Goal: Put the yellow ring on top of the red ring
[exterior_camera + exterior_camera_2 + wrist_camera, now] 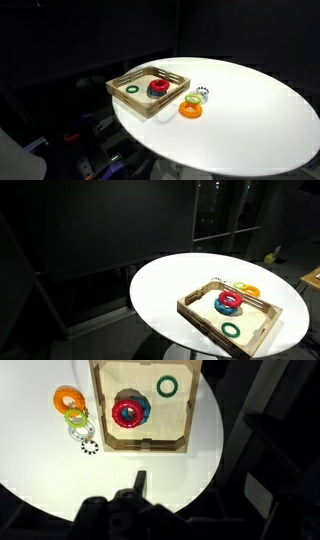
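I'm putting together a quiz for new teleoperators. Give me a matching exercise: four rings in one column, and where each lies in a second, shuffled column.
Things
1. red ring
2. dark green ring
3. orange ring
4. yellow ring

Places
A. on the white table, between the orange ring and a small dark toothed ring
B. in the wooden tray, flat on bare wood
C. in the wooden tray, on top of a blue piece
D. on the white table, at one end of the row outside the tray

Pairs: 1-C, 2-B, 3-D, 4-A
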Robot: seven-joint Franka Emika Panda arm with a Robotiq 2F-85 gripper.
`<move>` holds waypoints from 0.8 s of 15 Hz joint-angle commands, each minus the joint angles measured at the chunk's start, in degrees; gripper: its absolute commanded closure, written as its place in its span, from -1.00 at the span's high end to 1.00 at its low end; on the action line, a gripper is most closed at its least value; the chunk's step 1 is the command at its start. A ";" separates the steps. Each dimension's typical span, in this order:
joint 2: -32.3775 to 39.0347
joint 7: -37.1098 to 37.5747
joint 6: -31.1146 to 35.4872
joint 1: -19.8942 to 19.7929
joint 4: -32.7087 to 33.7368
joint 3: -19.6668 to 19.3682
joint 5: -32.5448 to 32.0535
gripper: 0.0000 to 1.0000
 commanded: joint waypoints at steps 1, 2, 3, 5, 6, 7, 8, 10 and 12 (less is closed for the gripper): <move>5.48 2.52 -0.18 -1.41 4.31 -0.96 -1.89 1.00; 6.54 3.02 -0.22 -1.82 4.81 -1.15 -2.23 1.00; 7.66 3.51 -0.29 -2.29 5.38 -1.33 -2.69 1.00; 9.89 4.67 -0.52 -3.14 6.29 -1.77 -3.78 1.00; 11.20 5.26 -0.83 -3.66 6.84 -2.05 -4.40 1.00; 12.28 5.98 -1.00 -4.08 7.18 -2.27 -4.90 1.00; 13.47 6.51 -1.26 -4.49 7.44 -2.64 -5.42 1.00; 15.56 7.68 -1.44 -5.29 7.66 -3.30 -6.51 1.00; 17.49 8.48 -1.30 -5.88 7.22 -4.20 -7.27 1.00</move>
